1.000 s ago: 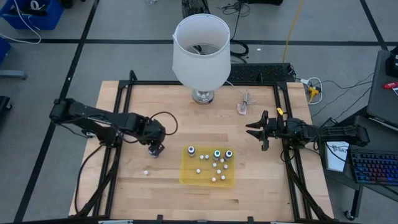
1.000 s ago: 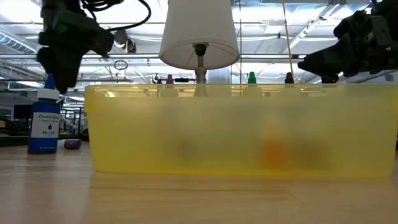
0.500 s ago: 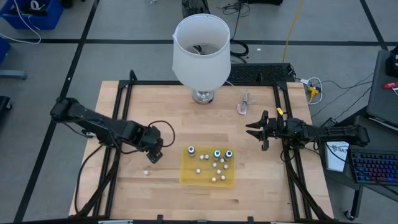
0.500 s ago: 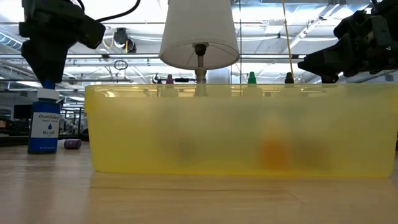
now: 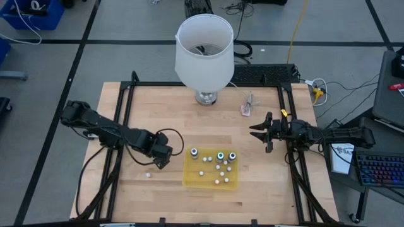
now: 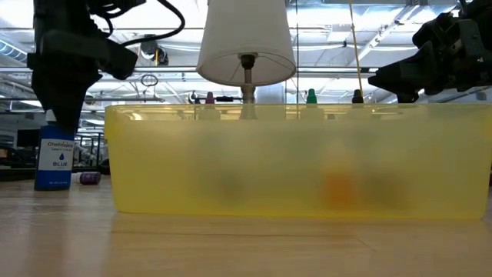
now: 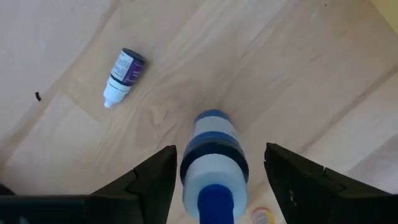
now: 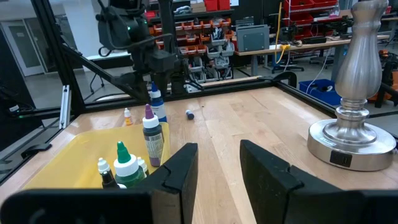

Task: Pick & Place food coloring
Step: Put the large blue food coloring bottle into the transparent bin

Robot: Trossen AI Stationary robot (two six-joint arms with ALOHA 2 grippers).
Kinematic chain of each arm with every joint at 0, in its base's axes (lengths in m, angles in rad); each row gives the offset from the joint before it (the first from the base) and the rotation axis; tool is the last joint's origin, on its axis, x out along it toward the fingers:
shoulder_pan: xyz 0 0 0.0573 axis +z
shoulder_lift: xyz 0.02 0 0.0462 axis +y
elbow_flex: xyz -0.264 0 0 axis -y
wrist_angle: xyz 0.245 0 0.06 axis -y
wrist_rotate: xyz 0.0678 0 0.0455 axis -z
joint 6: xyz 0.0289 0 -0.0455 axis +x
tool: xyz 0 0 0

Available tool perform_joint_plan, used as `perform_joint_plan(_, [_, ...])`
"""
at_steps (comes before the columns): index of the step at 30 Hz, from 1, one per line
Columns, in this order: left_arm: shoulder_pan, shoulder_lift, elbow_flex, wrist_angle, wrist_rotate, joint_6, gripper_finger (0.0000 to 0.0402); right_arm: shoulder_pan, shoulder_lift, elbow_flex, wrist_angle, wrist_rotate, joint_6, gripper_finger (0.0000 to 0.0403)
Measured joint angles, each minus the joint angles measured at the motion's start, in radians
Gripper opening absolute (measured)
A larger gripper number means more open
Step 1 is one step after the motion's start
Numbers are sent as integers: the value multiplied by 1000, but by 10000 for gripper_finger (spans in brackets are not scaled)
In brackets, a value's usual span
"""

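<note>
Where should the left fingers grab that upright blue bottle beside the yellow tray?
Grip the blue bottle by its round body, below the cap, coming straight down from above. It stands upright on the table, and the left gripper already hangs over it, open, a finger on either side.

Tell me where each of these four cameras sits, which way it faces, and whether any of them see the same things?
High view: above the table, looking straight down on the yellow tray, lamp and both arms.
Low view: at table-top height, level across the tray wall; the left gripper hangs over the blue bottle.
Left wrist view: on the left arm, looking down past its open fingers at that bottle.
Right wrist view: on the waiting right arm, past its open fingers, across the table.
Shared: the low and left wrist views both show the blue bottle.
</note>
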State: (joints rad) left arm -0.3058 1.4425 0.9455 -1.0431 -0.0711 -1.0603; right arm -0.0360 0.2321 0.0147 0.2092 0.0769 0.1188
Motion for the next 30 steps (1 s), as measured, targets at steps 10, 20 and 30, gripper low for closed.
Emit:
perform_joint_plan(10, [-1, 13, 0, 0, 1, -15, 240, 0, 0, 0, 0, 0, 0, 112])
perform_joint_plan(20, [-11, 13, 0, 0, -4, -23, 139, 0, 0, 0, 0, 0, 0, 112])
perform_joint_plan(30, [-27, 13, 176, -11, -49, 143, 139, 0, 0, 0, 0, 0, 0, 112])
